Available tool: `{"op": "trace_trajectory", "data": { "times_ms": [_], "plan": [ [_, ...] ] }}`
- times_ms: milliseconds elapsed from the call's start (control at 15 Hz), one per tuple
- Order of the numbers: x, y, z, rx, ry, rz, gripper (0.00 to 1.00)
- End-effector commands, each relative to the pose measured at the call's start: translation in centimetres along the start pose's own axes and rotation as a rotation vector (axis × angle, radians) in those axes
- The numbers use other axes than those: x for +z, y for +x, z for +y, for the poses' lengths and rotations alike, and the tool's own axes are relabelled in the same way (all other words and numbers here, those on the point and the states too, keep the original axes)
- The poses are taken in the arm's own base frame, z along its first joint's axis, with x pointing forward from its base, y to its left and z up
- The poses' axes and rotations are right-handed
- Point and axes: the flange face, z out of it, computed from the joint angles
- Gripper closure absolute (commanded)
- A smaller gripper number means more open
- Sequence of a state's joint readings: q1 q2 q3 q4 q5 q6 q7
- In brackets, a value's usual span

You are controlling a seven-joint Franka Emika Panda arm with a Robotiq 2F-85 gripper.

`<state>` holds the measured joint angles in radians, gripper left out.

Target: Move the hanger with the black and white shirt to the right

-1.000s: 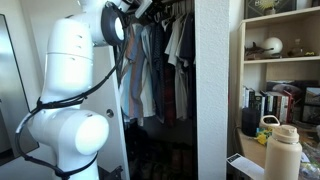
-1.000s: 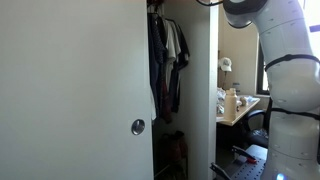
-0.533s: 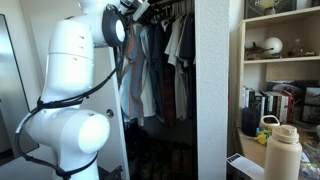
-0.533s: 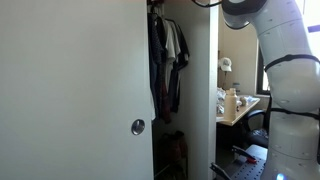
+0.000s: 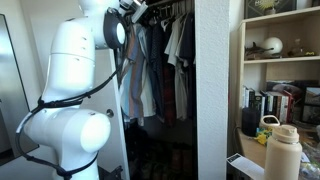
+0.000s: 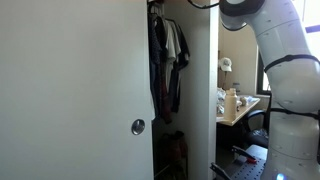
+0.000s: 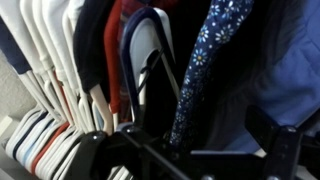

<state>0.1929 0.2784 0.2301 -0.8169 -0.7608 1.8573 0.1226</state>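
Crowded closet (image 5: 165, 70) holds a row of hanging garments (image 7: 60, 60). Among them the black and white shirt (image 7: 205, 60) hangs right of centre, in the gap between the fingers (image 7: 285, 142). The gripper (image 7: 185, 158) stands wide open, grasping nothing.

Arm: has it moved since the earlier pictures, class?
Yes, slightly: in an exterior view the arm has edged left, toward the closet's wall edge.
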Motion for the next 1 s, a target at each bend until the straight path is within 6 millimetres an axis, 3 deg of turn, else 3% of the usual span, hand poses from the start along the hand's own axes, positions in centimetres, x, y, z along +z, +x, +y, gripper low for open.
{"op": "trace_trajectory", "data": {
  "times_ms": [0, 67, 133, 267, 800, 933],
  "plan": [
    [1.0, 0.0, 0.1, 0.002, 0.008, -0.023, 0.00],
    [1.1, 0.0, 0.4, 0.006, 0.009, -0.024, 0.00],
    [1.2, -0.1, 0.6, 0.009, 0.013, -0.025, 0.25],
    [1.5, -0.2, 1.0, 0.017, 0.024, -0.031, 0.34],
    [3.5, -1.5, 3.7, 0.100, 0.083, -0.079, 0.97],
    [3.8, -1.8, 4.5, 0.119, 0.091, -0.089, 1.00]
  ]
}}
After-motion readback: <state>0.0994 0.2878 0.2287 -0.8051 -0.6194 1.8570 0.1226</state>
